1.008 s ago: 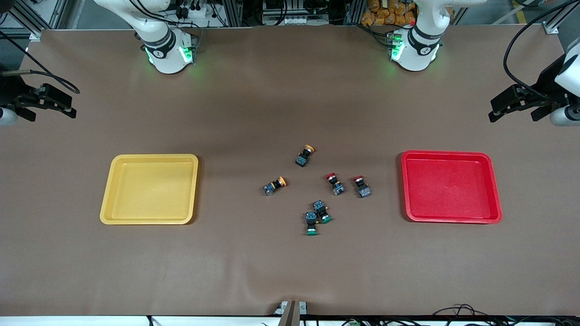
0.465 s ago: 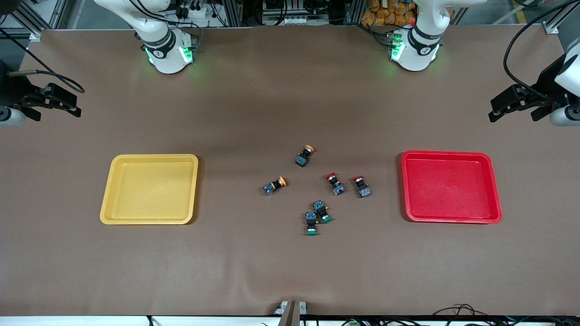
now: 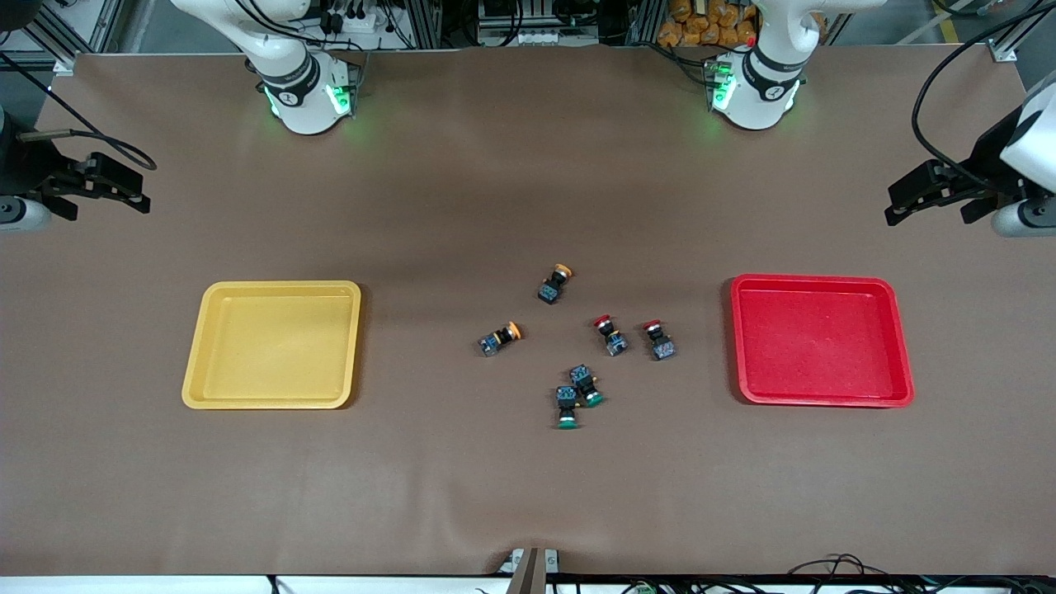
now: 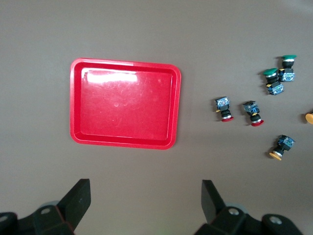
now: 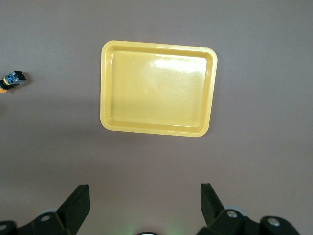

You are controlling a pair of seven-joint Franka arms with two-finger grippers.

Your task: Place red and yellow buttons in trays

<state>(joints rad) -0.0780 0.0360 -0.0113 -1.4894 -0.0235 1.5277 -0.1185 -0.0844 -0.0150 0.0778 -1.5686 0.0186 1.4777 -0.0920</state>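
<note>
— What have I got on the feed?

— A brown surface (image 3: 528,495) with both arm bases along its farther edge. Going across the front view from the right arm's end: my right gripper (image 3: 124,191) hangs over bare surface farther from the camera than the yellow tray (image 3: 273,400), jaws apart and holding nothing. That tray is empty.

— And the buttons?

— All grouped between the yellow tray and the red tray (image 3: 821,400). Closest to the yellow tray lies a yellow-capped button (image 3: 500,338); a second yellow-capped button (image 3: 554,283) lies farther from the camera than it. Two green-capped switches (image 3: 576,395) lie touching, nearer the camera than the rest. Then a red-capped button (image 3: 610,335) and another red-capped button (image 3: 658,339), side by side but apart, the second one nearest the red tray.

— The left arm's end?

— The red tray is empty too. My left gripper (image 3: 920,198) is over bare surface farther from the camera than that tray, jaws spread wide, empty.
</note>
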